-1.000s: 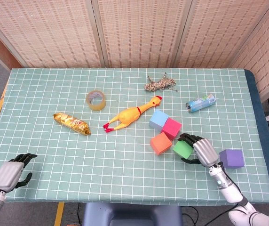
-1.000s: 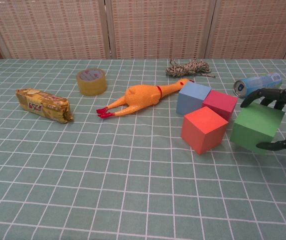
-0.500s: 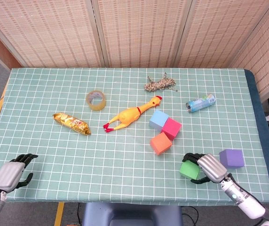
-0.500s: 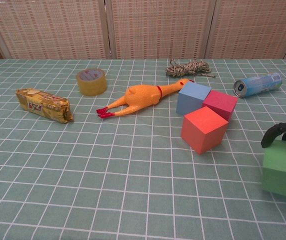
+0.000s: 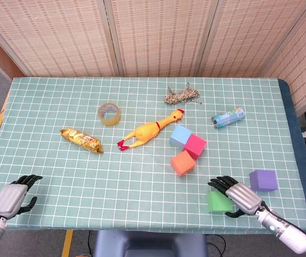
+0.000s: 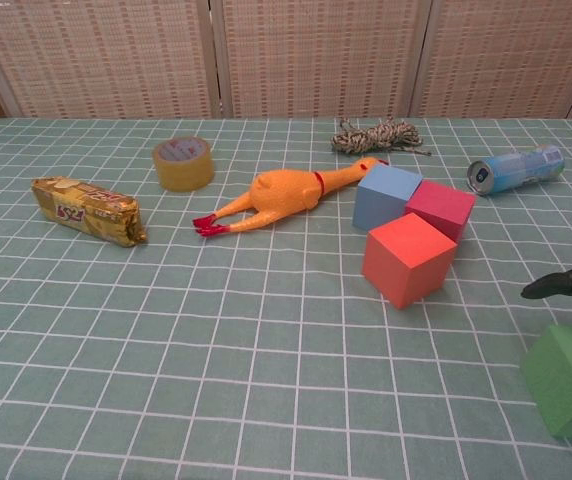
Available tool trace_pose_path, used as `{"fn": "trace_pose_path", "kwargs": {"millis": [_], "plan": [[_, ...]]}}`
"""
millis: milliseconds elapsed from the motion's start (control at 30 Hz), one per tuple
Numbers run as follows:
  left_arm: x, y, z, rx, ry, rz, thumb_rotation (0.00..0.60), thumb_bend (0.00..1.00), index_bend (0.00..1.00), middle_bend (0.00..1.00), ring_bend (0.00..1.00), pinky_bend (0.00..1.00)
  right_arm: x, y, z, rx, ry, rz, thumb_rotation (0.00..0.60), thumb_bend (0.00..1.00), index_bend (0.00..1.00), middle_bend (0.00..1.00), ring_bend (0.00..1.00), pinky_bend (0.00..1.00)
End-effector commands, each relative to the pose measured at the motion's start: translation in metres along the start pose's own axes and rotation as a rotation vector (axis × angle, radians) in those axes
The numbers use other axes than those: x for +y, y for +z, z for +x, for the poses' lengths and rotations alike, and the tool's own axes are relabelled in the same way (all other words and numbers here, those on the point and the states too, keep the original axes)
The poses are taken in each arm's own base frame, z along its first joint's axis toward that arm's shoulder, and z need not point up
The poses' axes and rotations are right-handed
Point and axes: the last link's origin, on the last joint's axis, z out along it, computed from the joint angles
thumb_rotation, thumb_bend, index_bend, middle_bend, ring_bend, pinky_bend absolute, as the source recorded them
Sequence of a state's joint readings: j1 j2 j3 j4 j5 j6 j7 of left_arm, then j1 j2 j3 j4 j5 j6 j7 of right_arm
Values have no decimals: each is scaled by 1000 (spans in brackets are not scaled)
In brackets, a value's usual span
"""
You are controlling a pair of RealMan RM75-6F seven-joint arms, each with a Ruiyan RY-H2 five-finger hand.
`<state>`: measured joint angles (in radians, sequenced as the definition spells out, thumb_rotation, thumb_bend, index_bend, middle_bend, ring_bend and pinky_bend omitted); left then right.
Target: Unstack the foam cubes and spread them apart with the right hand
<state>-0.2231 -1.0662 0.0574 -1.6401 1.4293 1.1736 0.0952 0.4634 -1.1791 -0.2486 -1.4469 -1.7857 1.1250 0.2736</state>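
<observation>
The green foam cube (image 5: 217, 202) (image 6: 571, 392) lies on the table near the front edge. My right hand (image 5: 242, 196) is just right of it with its fingers spread and holds nothing. In the chest view only its dark fingertips (image 6: 566, 284) show, above and clear of the cube. The blue cube (image 5: 180, 136) (image 6: 386, 195), pink cube (image 5: 195, 145) (image 6: 440, 208) and orange-red cube (image 5: 183, 163) (image 6: 407, 258) sit close together mid-table. A purple cube (image 5: 264, 180) stands alone at the right. My left hand (image 5: 11, 199) rests at the front left corner with nothing in it.
A rubber chicken (image 5: 148, 130), a tape roll (image 5: 109, 113), a gold snack packet (image 5: 81, 140), a string bundle (image 5: 182, 96) and a lying can (image 5: 228, 117) are spread over the checked table (image 5: 62, 171). The front edge is close to the green cube.
My right hand carried the green cube from beside the orange-red cube toward the front edge, set it down and let go. The left hand has not moved.
</observation>
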Motion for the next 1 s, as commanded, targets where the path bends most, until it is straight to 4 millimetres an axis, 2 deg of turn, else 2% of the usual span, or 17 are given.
{"fn": "trace_pose_path", "kwargs": {"millis": [33, 167, 267, 433, 600, 800, 1000], "plan": [[0, 0, 0, 1, 0, -2, 600, 469, 205, 200, 182, 391, -7, 2, 11, 24, 21, 29, 600, 58, 0, 0, 0, 0], [0, 0, 0, -2, -1, -1, 600, 469, 205, 200, 182, 392, -17, 13, 26, 106, 60, 60, 600, 58, 0, 0, 0, 0], [0, 0, 0, -3, -1, -1, 600, 469, 205, 200, 182, 392, -22, 29, 37, 155, 43, 79, 600, 58, 0, 0, 0, 0], [-1, 0, 1, 2, -3, 4, 600, 468, 205, 200, 182, 392, -30, 66, 50, 191, -18, 104, 600, 58, 0, 0, 0, 2], [-3, 0, 3, 16, -7, 13, 600, 469, 205, 200, 182, 391, -32, 109, 56, 178, -76, 70, 600, 57, 0, 0, 0, 23], [-3, -1, 3, 15, -6, 12, 600, 469, 205, 200, 183, 392, -36, 152, 61, 187, -162, 52, 600, 58, 8, 9, 0, 42], [-3, 0, 3, 13, -4, 11, 600, 469, 205, 200, 183, 391, -51, 176, 58, 168, -163, 84, 600, 58, 44, 32, 0, 42]]}}
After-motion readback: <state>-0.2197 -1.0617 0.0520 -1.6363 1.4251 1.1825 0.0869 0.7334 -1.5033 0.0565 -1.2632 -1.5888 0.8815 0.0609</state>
